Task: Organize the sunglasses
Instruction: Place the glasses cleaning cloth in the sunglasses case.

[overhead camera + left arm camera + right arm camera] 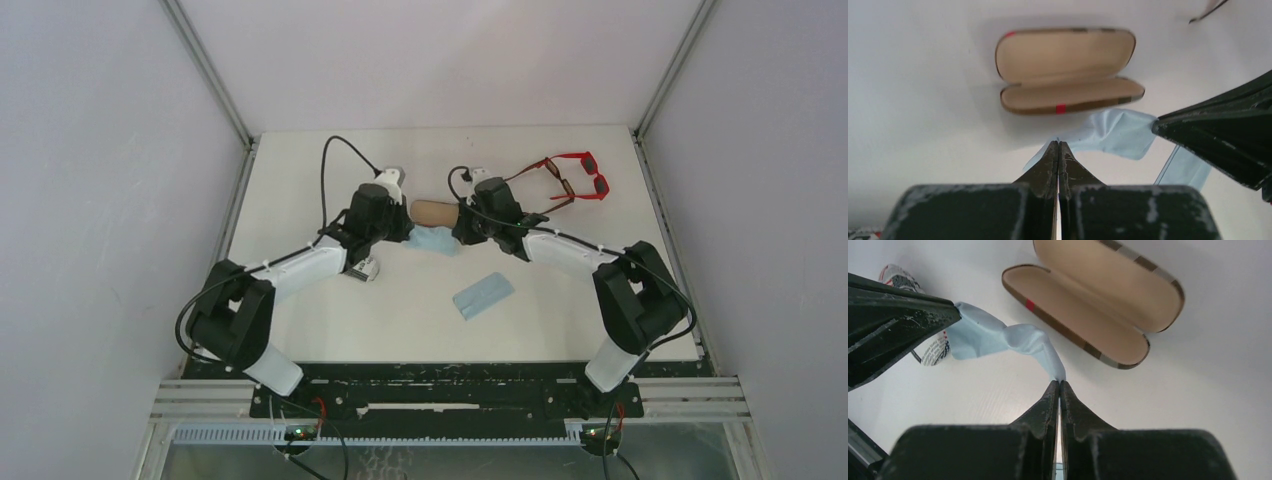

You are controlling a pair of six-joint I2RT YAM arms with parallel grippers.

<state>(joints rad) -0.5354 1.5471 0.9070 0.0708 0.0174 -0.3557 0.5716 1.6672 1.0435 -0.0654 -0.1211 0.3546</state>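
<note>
Two claws are busy with one cloth, and no sunglasses are put away, so I judge the task to be in its early part. On the left, partly under the left arm, lies a printed object (probably a second case, I cannot tell if it is open). The left claw is closed on one corner of the light blue cloth. This cloth hangs between the two claws, just in front of the open tan case, whose inside is empty. The right claw is clamped on the other end of the same cloth. A folded blue cloth rests nearer to the arm bases, on the white surface. At the far right corner lie the red sunglasses and the brown sunglasses, touching each other, well apart from the case. What is left, as I judge: the cloth goes in, then each pair goes to its case and the lids are closed.
</note>
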